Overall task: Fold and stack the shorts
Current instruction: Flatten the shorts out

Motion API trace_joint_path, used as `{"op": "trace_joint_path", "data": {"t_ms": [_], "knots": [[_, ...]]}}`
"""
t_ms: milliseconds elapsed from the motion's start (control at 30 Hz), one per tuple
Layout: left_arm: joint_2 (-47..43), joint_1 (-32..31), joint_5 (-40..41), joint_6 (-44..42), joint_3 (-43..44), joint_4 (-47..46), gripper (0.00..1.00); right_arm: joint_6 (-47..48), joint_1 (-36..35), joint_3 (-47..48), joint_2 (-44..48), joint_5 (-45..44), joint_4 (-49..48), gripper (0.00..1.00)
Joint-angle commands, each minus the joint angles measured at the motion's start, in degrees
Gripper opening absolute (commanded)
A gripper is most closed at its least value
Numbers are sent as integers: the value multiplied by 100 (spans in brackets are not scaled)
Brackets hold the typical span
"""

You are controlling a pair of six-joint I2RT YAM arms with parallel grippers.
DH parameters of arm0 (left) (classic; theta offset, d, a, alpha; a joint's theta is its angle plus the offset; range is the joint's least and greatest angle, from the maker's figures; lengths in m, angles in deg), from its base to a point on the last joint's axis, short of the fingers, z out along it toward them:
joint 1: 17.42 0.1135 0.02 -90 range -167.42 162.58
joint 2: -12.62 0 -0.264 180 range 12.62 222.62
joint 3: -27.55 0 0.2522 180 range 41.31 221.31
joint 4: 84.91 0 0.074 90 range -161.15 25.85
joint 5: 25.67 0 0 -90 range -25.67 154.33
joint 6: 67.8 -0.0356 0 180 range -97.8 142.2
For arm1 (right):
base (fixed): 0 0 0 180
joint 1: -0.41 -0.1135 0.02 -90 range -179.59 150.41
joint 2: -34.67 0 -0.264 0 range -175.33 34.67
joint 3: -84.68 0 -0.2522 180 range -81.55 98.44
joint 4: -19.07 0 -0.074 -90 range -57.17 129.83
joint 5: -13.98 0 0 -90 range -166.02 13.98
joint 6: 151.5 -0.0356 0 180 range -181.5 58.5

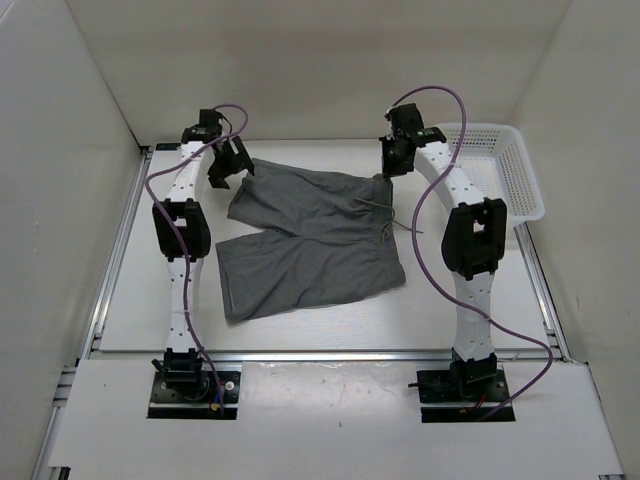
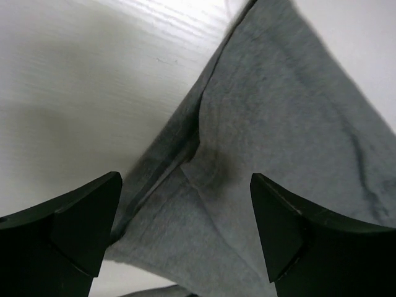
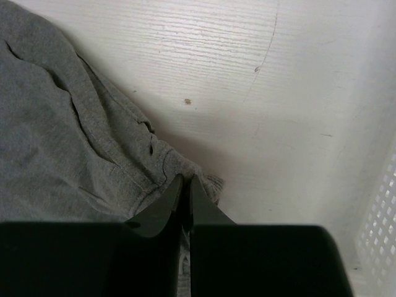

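The grey shorts (image 1: 310,240) lie spread on the white table, legs pointing left and waistband with its drawstring to the right. My left gripper (image 1: 232,165) hovers over the far leg's corner with its jaws wide apart. In the left wrist view the left gripper (image 2: 185,179) has nothing between its fingers, and a creased hem of the shorts (image 2: 278,124) lies just below. My right gripper (image 1: 390,172) is at the far waistband corner. In the right wrist view the right gripper (image 3: 185,179) is shut on the edge of the shorts (image 3: 62,124).
A white mesh basket (image 1: 500,170) stands at the back right, close to the right arm, and its wall (image 3: 383,204) shows beside the right gripper. White walls enclose the table on three sides. Purple cables loop off both arms.
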Motion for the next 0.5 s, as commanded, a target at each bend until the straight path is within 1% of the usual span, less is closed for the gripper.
{"op": "trace_joint_path", "data": {"t_ms": [0,67,133,167,200,267,300,333,400,433,467], "knots": [[-101,-13,125,-22,13,-101,97,-37,27,133,-88,76,-45,1],[-21,-13,125,-22,-48,-101,97,-37,27,133,-88,76,-45,1],[-21,-13,178,-22,-171,-101,94,-37,27,133,-88,76,-45,1],[-108,-13,247,-22,-311,-101,94,-37,27,81,-88,76,-45,1],[-187,-13,318,-22,-399,-101,94,-37,27,80,-88,-20,-45,9],[-582,-13,414,-22,-679,-101,94,-98,27,194,-88,-205,148,59],[-766,-13,572,-22,-794,-101,95,-150,27,194,-88,-284,201,80],[-1212,-13,660,-22,-926,-101,97,-203,27,194,103,-450,201,100],[-1759,-13,958,-22,-1523,-39,100,-274,27,12,341,-504,201,100],[-2057,-13,1047,30,-1786,-39,100,-352,27,-95,473,-504,149,100],[-2643,-13,1144,31,-2067,-39,100,-431,27,-244,805,-435,9,100]]}}
